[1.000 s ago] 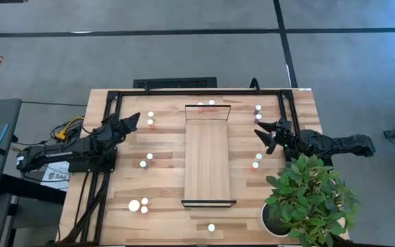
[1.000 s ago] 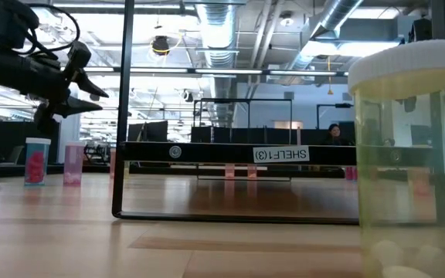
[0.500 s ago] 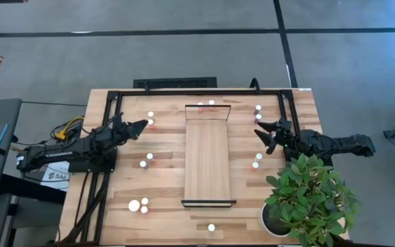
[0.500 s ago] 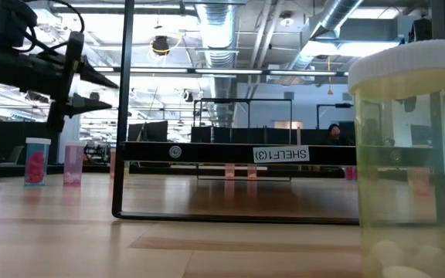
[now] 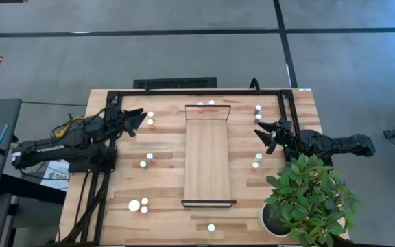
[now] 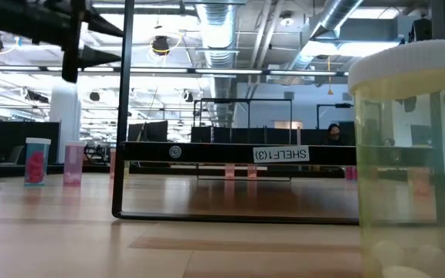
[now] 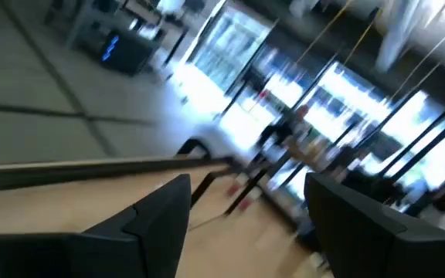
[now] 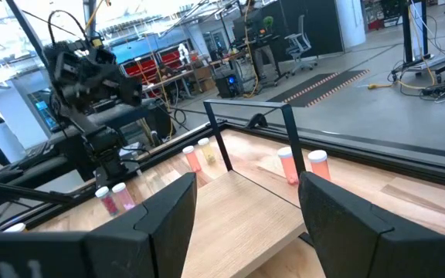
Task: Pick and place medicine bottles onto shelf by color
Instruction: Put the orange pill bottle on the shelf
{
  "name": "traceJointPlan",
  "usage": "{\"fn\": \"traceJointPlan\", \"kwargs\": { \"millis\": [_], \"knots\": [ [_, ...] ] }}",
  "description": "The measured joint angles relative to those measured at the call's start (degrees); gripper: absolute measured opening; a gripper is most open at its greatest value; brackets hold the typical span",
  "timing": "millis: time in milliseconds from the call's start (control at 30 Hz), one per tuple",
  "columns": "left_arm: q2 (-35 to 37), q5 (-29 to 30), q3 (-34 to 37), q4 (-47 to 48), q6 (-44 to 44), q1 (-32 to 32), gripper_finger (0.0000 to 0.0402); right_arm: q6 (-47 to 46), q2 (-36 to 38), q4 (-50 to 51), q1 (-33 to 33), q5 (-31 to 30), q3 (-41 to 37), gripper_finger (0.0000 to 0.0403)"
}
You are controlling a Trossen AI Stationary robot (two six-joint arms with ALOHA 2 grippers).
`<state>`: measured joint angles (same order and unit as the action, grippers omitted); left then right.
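The left gripper hangs above the table's far left part, its two dark wedge-shaped fingers spread apart with nothing between them. Just beside its tips stand two medicine bottles, small cylinders with white round caps, one reddish and one yellow. The right gripper waits over the right side of the table, its matte black fingers wide apart and empty, with more capped bottles near it. The shelf, a long, smooth, pale wooden board with dark rails at both ends, lies down the middle of the slatted wooden table; two bottles stand at its far end. Other bottles sit scattered on the left and near parts of the table. A leafy potted plant stands at the near right corner. Beyond lies grey floor, and the low view shows an open workshop with ceiling ducts.
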<state>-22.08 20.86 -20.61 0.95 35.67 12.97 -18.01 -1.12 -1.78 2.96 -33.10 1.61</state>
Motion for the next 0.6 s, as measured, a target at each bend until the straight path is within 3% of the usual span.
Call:
{"fn": "traceJointPlan", "kwargs": {
  "millis": [200, 467, 600],
  "knots": [
    [-15.9, 0.6, -14.4, 18.2, -0.4, 0.0, 0.0240, 0.0, 0.0, 0.0, 0.0, 0.0, 0.0, 0.0251],
    [-39.7, 0.3, -33.6, 43.4, 6.1, 2.7, 0.0240, 0.0, 0.0, 0.0, 0.0, 0.0, 0.0, 0.0251],
    [-50.4, -3.0, -40.9, 56.4, 7.7, 5.5, 0.0240, 0.0, 0.0, 0.0, 0.0, 0.0, 0.0, 0.0251]
  ]
}}
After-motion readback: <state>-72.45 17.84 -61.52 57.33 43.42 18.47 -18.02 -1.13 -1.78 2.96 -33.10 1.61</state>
